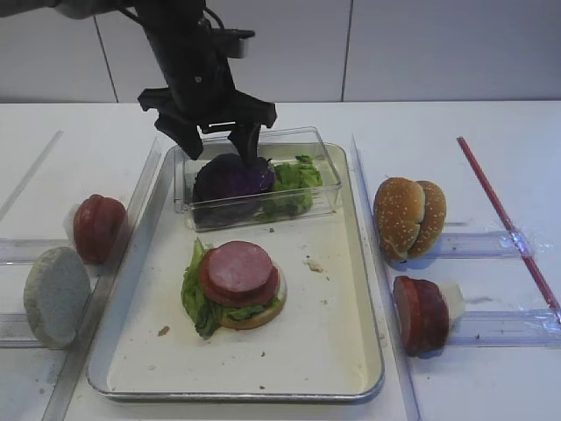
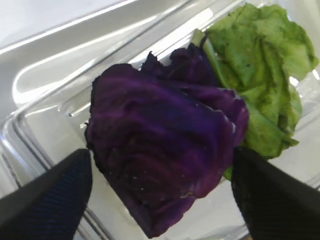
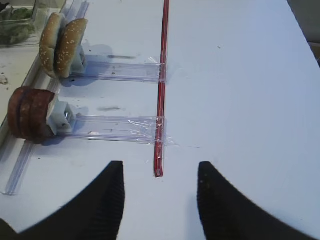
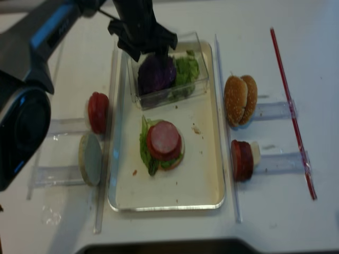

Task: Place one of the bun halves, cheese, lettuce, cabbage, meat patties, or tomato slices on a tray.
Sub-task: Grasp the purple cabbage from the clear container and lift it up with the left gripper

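Note:
The dark purple cabbage (image 1: 230, 180) lies in a clear plastic box (image 1: 326, 167) beside green lettuce (image 1: 294, 180), at the far end of the tray (image 1: 372, 289). My left gripper (image 1: 219, 149) hangs open just above the box, one finger on each side of the cabbage (image 2: 165, 130), not pinching it. Lettuce (image 2: 255, 60) lies to the cabbage's right. Mid-tray stands a stack (image 1: 238, 272) of bun half, lettuce, red slices and a pink meat slice. My right gripper (image 3: 160, 167) is open over bare table, with nothing between its fingers.
Right of the tray, two bun halves (image 1: 408, 217) and dark red-brown slices (image 1: 421, 314) stand on clear holders. On the left are red slices (image 1: 96, 228) and a pale bun half (image 1: 55, 296). A red strip (image 1: 504, 215) runs along the far right.

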Robot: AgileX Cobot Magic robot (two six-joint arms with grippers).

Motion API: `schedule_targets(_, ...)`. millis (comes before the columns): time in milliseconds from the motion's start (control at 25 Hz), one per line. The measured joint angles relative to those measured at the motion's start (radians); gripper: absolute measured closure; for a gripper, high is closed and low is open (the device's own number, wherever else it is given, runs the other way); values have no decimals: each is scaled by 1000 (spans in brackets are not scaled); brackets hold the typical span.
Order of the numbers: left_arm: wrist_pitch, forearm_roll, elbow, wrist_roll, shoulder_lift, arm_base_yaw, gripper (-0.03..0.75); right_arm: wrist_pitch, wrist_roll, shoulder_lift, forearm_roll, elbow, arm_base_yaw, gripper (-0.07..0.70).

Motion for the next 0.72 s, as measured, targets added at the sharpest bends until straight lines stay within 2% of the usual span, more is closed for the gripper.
schedule_targets(440,-4,-34,-8,4,74,0,178,0,0,0,0,0,0,274)
schedule_targets(560,-4,-34,-8,4,74,0,216,0,0,0,0,0,0,274)
schedule_targets(720,-6,-25,-8,4,74,0,335,0,0,0,0,0,0,274)
